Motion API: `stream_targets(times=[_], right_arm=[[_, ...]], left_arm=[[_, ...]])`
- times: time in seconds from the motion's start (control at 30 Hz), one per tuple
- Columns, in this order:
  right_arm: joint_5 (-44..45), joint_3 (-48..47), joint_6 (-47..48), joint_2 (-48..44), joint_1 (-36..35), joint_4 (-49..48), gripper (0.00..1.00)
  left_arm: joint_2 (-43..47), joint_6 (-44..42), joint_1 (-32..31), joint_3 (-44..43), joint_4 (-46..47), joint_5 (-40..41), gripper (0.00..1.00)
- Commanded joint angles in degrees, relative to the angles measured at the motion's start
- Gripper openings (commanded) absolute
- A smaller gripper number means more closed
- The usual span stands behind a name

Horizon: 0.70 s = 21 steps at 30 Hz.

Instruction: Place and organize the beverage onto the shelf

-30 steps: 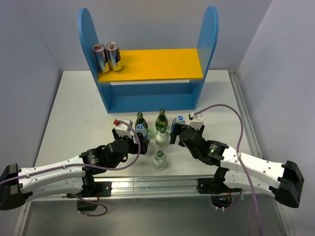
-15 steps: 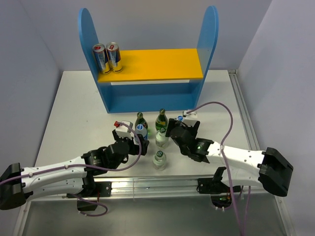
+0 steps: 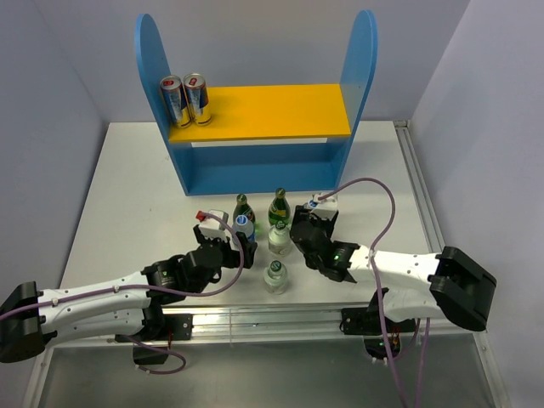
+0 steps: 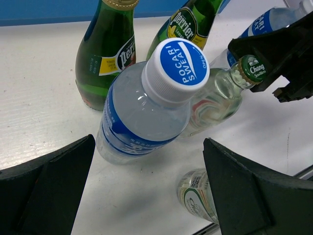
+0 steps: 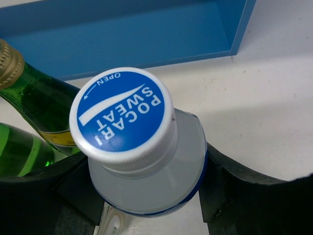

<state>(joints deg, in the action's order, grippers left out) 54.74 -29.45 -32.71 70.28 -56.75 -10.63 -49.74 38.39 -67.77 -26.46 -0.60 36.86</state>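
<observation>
Six bottles of beverage stand on the table in front of the blue and yellow shelf (image 3: 255,166). My right gripper (image 5: 146,188) is shut on a clear, blue-labelled Pocari Sweat bottle (image 5: 146,181), its fingers (image 5: 230,186) pressed on both sides; from above, this bottle (image 3: 314,204) is the rightmost. My left gripper (image 4: 149,191) is open, its fingers (image 4: 254,191) spread wide of the second Pocari bottle (image 4: 146,112), which stands just beyond them untouched. Two green glass bottles (image 4: 105,54) (image 4: 188,24) stand behind it. One short clear bottle (image 4: 220,93) stands at centre and another (image 4: 198,198) nearest.
Two cans (image 3: 185,99) stand at the left end of the shelf's yellow upper board (image 3: 272,110). The shelf's lower level (image 5: 146,29) opens right behind the bottles. A metal rail (image 3: 255,319) runs along the table's near edge.
My right gripper has shut on the rightmost Pocari bottle, and that arm's elbow has swung left. The left arm and the other bottles have not moved.
</observation>
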Motion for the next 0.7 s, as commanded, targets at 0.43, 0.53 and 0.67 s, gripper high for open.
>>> stream_targets(times=[0.43, 0.53, 0.67], right_arm=[[5.9, -33.2, 27.9, -15.5, 1.6, 9.5, 0.0], [3.2, -43.2, 35.3, -11.7, 3.6, 9.2, 0.0], [-3.6, -57.8, 35.6, -3.8, 9.0, 13.4, 0.0]], left_arm=[[0.5, -2.3, -0.3, -1.5, 1.7, 2.0, 0.99], [-0.5, -1.9, -0.3, -2.1, 1.6, 2.0, 0.99], [-1.8, -1.8, -0.3, -3.4, 1.5, 2.0, 0.99]])
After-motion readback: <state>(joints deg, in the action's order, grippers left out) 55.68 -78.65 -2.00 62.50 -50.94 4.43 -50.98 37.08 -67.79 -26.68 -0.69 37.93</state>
